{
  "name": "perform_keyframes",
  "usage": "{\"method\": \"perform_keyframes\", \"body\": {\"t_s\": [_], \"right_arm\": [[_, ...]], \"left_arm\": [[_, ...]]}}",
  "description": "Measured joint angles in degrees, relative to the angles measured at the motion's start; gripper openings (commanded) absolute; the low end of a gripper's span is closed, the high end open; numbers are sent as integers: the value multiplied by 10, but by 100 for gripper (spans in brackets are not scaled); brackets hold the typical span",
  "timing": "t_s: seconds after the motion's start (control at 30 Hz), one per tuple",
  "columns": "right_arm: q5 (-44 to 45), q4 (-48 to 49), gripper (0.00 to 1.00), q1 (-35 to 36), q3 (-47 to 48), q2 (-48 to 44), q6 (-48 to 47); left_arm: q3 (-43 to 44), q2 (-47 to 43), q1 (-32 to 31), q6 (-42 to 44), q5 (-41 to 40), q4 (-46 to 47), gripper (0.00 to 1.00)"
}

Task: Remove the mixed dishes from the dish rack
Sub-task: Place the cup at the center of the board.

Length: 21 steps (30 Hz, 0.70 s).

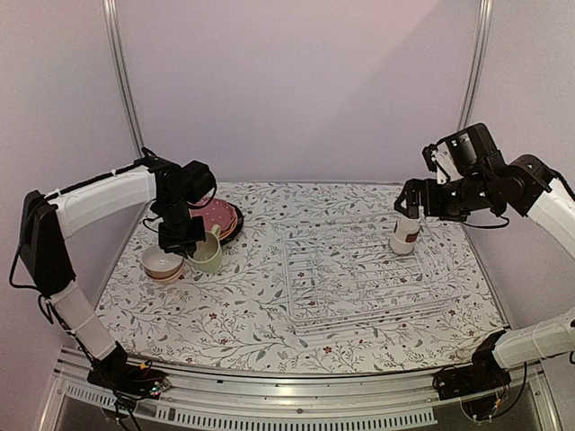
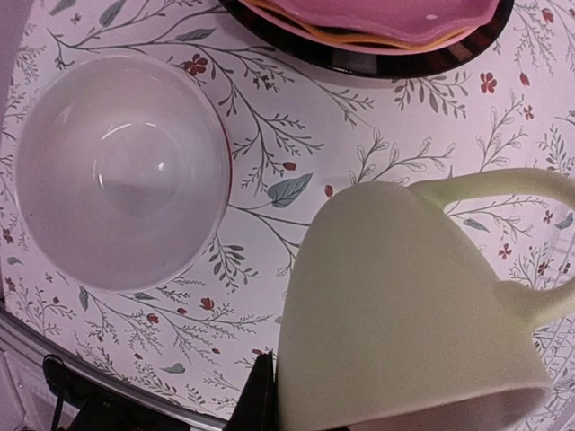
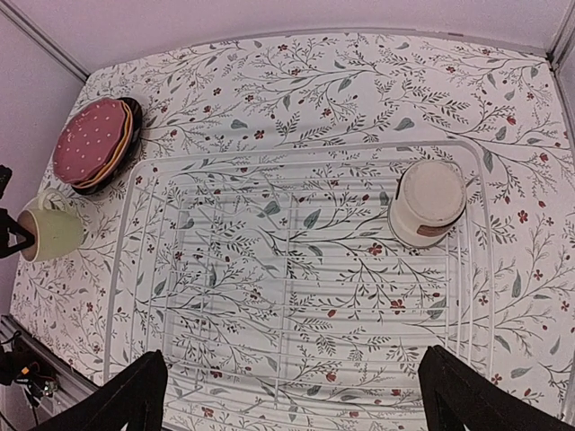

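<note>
Inspection, standing at the near edge of the desk [image 1: 225, 337].

1. Dish rack [image 1: 359, 301]: lies on the right half of the desk. The only dish seen in it is the small grey-white cup [image 3: 429, 202], standing mouth down in the part of the rack nearest the far right corner.

2. Unloaded ware: a stack of plates [image 3: 94, 142] sits toward the far left corner, maroon dotted plate on top. The white bowl [image 2: 117, 171] and the pale green cup [image 2: 404, 305] are by the left edge, near each other but apart.

3. Left end effector [image 1: 193, 242]: at the green cup. One finger shows tight against the outer wall near the rim and its mate is hidden. I judge it to be pinching the cup wall.

4. Right end effector [image 3: 292, 352]: fingers spread wide, holding nothing, poised above the rack with the small cup ahead of it.

5. Handling of the small cup, by judgement: light, rigid, probably glazed ceramic, so slick under the pads and liable to chip if knocked on the wires. With the base uppermost there is no rim to pinch. The sound grip is from above, fingers straddling the body and closing on opposite walls below the base. Lift straight up so it clears the prongs.

6. Risk: a shallow grip could let it slip, and a skewed approach could tip it among the wires.
</note>
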Motion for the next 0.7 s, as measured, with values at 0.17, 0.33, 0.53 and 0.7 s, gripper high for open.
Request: {"method": "perform_keyframes", "body": {"t_s": [0.17,0.33,0.53,0.7], "right_arm": [[0,0,99,0,-6,2,-5],[0,-2,99,0,-13,2,-7],[0,-2,99,0,-23,2,-7],[-2,-2,99,0,-23,1,-7]], "left_arm": [[-1,31,4,-2,32,11,0],[-7,53,18,-4,62,20,2],[-8,64,26,-6,78,26,2],[-9,77,26,-9,88,34,5]]}}
